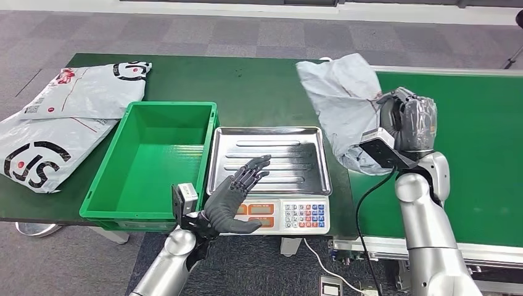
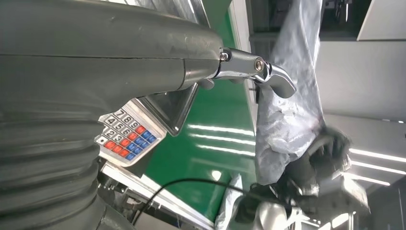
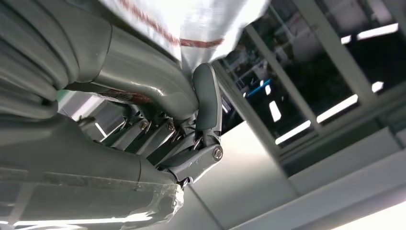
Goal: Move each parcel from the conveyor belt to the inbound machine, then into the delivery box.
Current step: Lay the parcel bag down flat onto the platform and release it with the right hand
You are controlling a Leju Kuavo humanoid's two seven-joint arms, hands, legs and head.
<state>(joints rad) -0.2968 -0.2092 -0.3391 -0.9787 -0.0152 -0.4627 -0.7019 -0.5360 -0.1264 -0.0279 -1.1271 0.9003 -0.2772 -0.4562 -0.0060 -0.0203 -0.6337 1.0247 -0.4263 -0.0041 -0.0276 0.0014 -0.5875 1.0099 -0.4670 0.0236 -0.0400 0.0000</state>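
My right hand (image 1: 410, 120) grips a grey plastic parcel (image 1: 345, 105) and holds it lifted at the left end of the green conveyor belt (image 1: 469, 154), beside the scale. In the right wrist view the parcel (image 3: 191, 24) is clamped under the thumb (image 3: 207, 98). The inbound machine is a scale with a steel tray (image 1: 269, 159) and a keypad (image 1: 305, 216); nothing lies on the tray. My left hand (image 1: 237, 192) hovers open over the scale's front, fingers spread. The green delivery box (image 1: 154, 163), with nothing in it, stands left of the scale. The left wrist view shows the parcel (image 2: 287, 110) and keypad (image 2: 127, 139).
Two white printed mailer bags (image 1: 68, 117) lie on the green table at the far left. A black cable (image 1: 364, 203) hangs from my right wrist past the scale. Grey carpet floor surrounds the table.
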